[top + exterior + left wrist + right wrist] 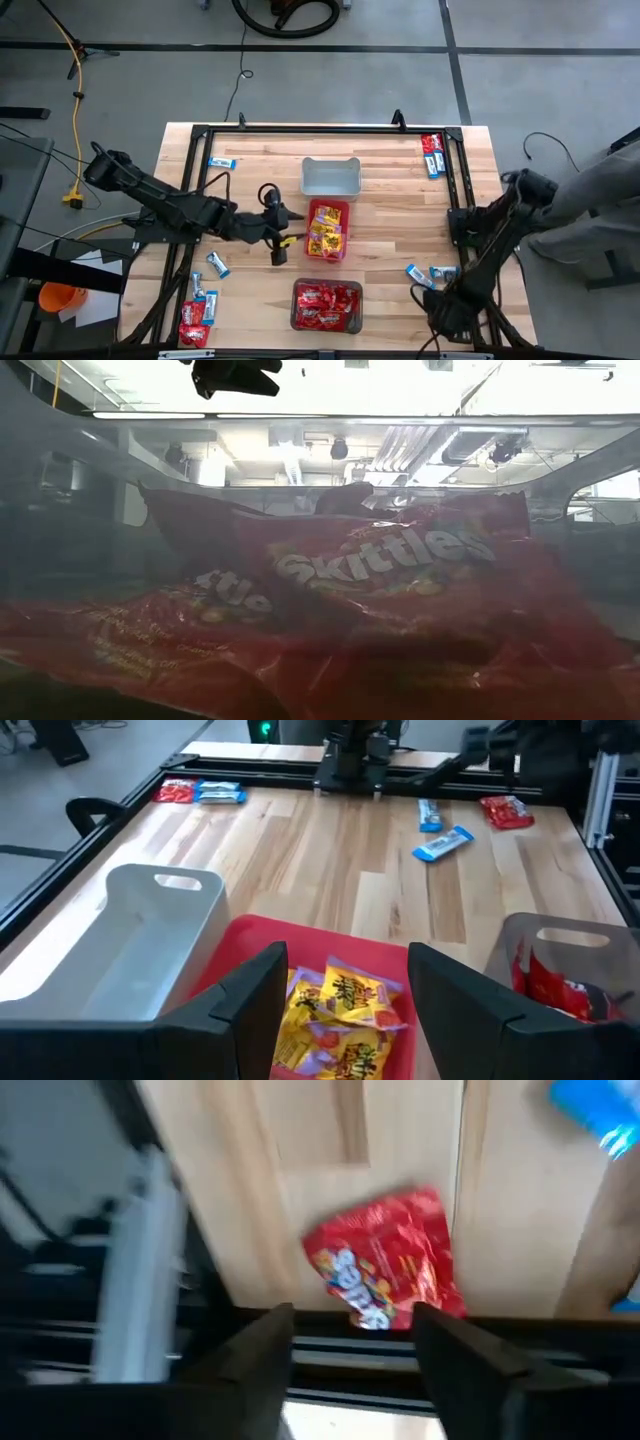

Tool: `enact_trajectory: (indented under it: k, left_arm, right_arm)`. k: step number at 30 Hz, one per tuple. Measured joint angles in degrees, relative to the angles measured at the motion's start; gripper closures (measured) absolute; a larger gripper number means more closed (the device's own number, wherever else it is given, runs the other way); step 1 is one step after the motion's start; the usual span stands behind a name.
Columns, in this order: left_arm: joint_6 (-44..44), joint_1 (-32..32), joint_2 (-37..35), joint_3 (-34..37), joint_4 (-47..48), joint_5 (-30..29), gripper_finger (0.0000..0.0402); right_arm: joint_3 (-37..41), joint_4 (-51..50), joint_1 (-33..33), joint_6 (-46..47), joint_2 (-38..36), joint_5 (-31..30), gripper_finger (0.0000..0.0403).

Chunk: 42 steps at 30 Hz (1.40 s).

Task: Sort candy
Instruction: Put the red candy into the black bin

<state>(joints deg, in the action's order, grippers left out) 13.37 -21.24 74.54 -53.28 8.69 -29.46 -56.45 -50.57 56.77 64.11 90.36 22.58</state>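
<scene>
**Q:** Nearest the lens in the low view, what fills the frame?

**A:** Red candy packets (pixel 380 570), seen through the clear wall of the dark bin (pixel 327 324) at the table's near edge.

**Q:** State of the left gripper (pixel 279 235)?

**A:** Fingers (pixel 245 1010) about half open, nothing between them. It sits just beside the left wall of the pink bin (pixel 327 256), at mid-table.

**Q:** And what lies just past those fingers?

**A:** Yellow candy packets (pixel 335 1020) heaped in the pink bin. The grey bin (pixel 150 935) stands beside it with no packets showing inside; the dark bin with the red packets stands on the pink bin's other side.

**Q:** Farther out on the left side?

**A:** One blue-and-white packet (pixel 221 163) near the far-left corner; a cluster of blue-and-white packets (pixel 204 291) and red ones (pixel 192 322) at the near-left corner.

**Q:** Right gripper (pixel 447 308)?

**A:** Moving low at the near-right corner. Its fingers (pixel 250 1365) stand apart, holding nothing; a loose red packet (pixel 388 1270) lies on the wood beyond them, against the table's frame rail.

**Q:** Remaining candy on the right?

**A:** Two blue-and-white packets (pixel 428 273) beside the right arm, and a red-and-blue group (pixel 432 150) at the far-right corner.
</scene>
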Motion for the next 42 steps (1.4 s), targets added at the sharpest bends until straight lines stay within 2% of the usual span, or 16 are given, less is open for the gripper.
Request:
enact_trajectory:
  k: [3, 6, 10, 16, 18, 20, 22, 25, 26, 29, 33, 36, 39, 42]
  left_arm:
    - [0.0, 0.3, 0.0, 0.0, 0.0, 0.2, 0.0208]
    - [0.0, 0.3, 0.0, 0.0, 0.0, 0.2, 0.0208]
    - [0.0, 0.3, 0.0, 0.0, 0.0, 0.2, 0.0208]
    - [1.5, 0.3, 0.0, 0.0, 0.0, -1.0, 0.0208]
    - [1.5, 0.3, 0.0, 0.0, -0.1, -2.0, 0.0208]
    - [1.5, 0.4, 0.0, 0.0, -0.4, -3.1, 0.0208]
    - [1.4, 0.7, 0.0, 0.0, -1.6, -3.8, 0.0208]
    - [0.2, 1.6, -0.7, 0.0, -2.2, -4.2, 0.0208]
    - [-0.8, 1.9, -1.2, 0.0, -2.3, -4.2, 0.0208]
    - [-4.7, 3.2, -3.7, 0.0, -1.9, -4.3, 0.0208]
    - [-8.4, 5.7, -8.9, 0.0, -1.9, -4.3, 0.0208]
    - [-9.0, 8.1, -12.9, 0.0, -1.9, -4.2, 0.0208]
    - [-8.9, 10.3, -15.9, 0.0, -1.8, -2.4, 0.0208]
    - [-7.2, 11.6, -17.4, -0.1, -2.7, 1.2, 0.0208]
  right_arm:
    - [0.0, 0.4, 1.3, -3.3, 4.1, 0.6, 0.0161]
    - [0.0, 0.5, 2.1, -6.8, 7.7, 0.6, 0.0139]
    - [0.0, 0.7, 2.9, -11.4, 11.8, 0.0, 0.0133]
    - [0.4, 0.4, 3.8, -13.3, 15.4, 0.4, 0.0139]
    - [0.4, 0.2, 3.8, -13.9, 15.5, 0.3, 0.0158]
    - [0.4, -0.4, 3.6, -15.0, 15.4, 0.2, 0.0194]
    - [0.1, -1.6, 3.5, -16.4, 15.2, 0.0, 0.0248]
    - [0.0, -2.7, 2.8, -16.6, 13.5, 0.0, 0.0358]
    - [0.1, -3.1, 2.4, -16.4, 12.6, 0.0, 0.0378]
    - [0.1, -3.0, 1.0, -13.7, 8.3, -1.9, 0.0378]
    - [0.1, -4.9, -1.8, -9.4, -0.8, -8.1, 0.0394]
    - [0.1, -4.2, -5.2, -6.1, -8.7, -15.4, 0.0393]
    - [0.1, -0.7, -9.4, -4.6, -15.4, -27.4, 0.0396]
    - [0.0, 6.2, -14.9, -8.1, -19.9, -39.7, 0.0399]
